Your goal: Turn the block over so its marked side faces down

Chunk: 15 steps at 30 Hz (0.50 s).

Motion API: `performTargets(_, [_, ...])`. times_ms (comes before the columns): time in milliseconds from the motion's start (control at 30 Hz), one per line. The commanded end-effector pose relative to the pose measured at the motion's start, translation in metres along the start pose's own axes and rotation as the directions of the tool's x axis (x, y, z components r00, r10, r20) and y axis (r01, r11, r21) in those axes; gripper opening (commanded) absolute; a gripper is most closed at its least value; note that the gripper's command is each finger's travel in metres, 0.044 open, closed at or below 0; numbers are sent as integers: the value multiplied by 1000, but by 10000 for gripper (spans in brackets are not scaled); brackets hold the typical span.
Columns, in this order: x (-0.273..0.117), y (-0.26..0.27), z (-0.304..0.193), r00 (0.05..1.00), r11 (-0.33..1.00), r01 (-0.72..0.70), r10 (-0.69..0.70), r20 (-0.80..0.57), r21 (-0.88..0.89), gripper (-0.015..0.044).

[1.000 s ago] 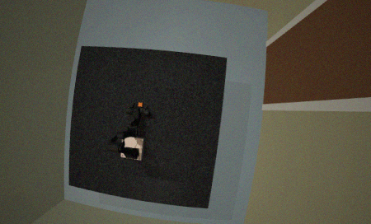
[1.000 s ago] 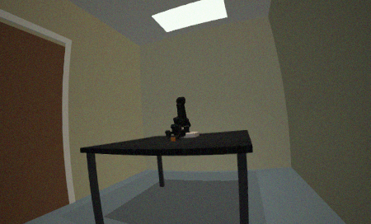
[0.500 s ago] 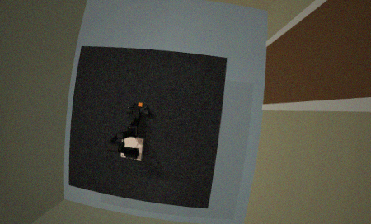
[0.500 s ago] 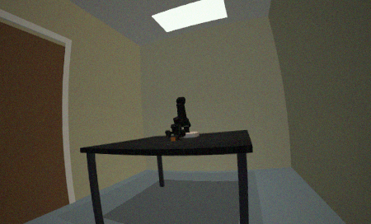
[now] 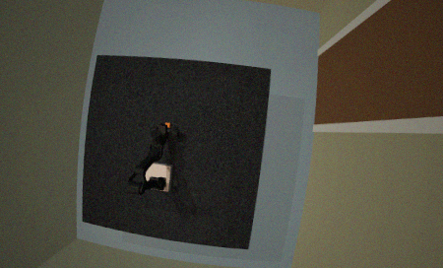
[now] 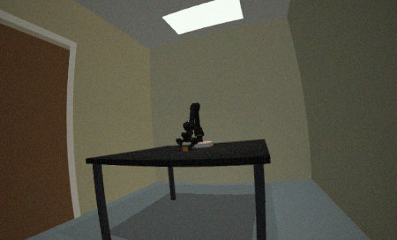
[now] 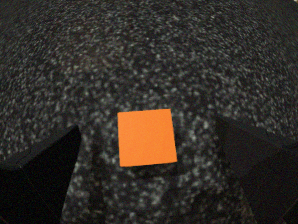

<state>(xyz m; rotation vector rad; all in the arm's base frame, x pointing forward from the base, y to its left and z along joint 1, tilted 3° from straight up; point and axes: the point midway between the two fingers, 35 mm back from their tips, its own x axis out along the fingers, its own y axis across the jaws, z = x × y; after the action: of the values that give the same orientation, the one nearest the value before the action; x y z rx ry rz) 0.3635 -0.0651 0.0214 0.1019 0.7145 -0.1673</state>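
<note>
Block: orange block (image 7: 147, 137) lies on the dark speckled desk (image 7: 147, 43), centre of the wrist view, plain orange top face.
Writing: no mark or lettering on the visible face.
Fingers: gripper (image 7: 149, 183) spread wide, holding nothing, dark fingers at lower left and lower right, apart from the block.

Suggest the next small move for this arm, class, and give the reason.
Probably closing the fingers on the block. The orange block lies flat on the table with only a plain orange face showing, no mark visible, and the open gripper holds nothing, its fingers apart from the block on either side.
</note>
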Motion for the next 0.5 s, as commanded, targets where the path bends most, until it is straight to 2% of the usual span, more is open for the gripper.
performTargets(0, [-55, 1, 30, 981, 1000, -7, 6, -196, -6, 440])
performTargets(467, [-61, 1, 31, 975, 1000, -7, 6, -222, -6, 440])
